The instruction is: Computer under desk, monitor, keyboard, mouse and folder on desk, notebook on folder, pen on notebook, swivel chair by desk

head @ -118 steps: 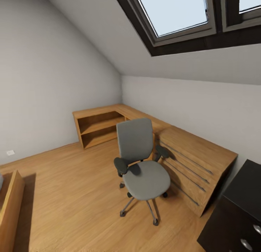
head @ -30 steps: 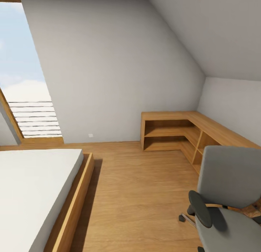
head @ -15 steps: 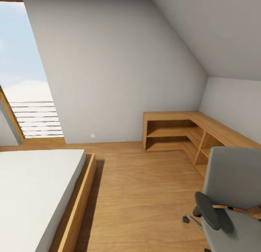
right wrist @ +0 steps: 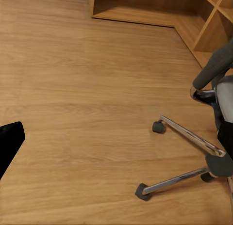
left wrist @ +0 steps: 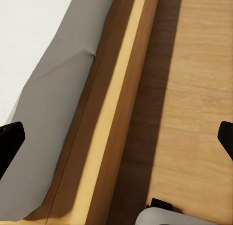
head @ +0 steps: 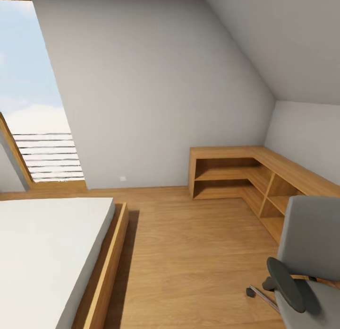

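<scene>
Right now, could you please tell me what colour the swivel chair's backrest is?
Grey; the swivel chair backrest shows best in the head view.

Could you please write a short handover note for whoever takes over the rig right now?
Left gripper: open, empty, above the bed frame edge.
Right gripper: open, empty, over the wood floor near the chair base.
Swivel chair: at the head view's right edge, in front of the corner desk; its visible seat part shows no folder.
Desk's visible top and shelves hold none of the task's items.
Done: nothing confirmed. Left: find the computer, monitor, keyboard, mouse, folder, notebook and pen; arrange all; set the chair beside the desk.
</scene>
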`<state>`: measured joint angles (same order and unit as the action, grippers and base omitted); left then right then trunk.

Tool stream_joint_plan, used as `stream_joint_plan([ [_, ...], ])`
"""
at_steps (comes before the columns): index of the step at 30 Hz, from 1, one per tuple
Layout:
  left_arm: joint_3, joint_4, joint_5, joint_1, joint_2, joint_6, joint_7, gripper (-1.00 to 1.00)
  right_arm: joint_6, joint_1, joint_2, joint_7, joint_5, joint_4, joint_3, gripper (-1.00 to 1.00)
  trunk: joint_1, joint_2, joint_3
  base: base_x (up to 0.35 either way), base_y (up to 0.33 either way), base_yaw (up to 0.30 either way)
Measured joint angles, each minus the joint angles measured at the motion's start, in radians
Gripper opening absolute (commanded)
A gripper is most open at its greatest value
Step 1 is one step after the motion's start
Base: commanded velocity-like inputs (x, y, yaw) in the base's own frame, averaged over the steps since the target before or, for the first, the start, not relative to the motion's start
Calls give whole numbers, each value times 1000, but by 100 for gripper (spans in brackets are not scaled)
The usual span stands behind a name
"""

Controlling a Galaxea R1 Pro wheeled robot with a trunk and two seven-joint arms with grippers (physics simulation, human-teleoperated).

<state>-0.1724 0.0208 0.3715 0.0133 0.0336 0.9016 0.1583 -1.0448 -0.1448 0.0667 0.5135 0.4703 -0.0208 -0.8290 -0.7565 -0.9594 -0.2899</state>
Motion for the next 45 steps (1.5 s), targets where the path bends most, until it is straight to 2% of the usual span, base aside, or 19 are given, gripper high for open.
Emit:
stream_joint_plan([
  [45,0,0,-1,0,-1,-2,-3,100,10,0,-3,0,0,0,0,100,0,0,0,312,0,0],
])
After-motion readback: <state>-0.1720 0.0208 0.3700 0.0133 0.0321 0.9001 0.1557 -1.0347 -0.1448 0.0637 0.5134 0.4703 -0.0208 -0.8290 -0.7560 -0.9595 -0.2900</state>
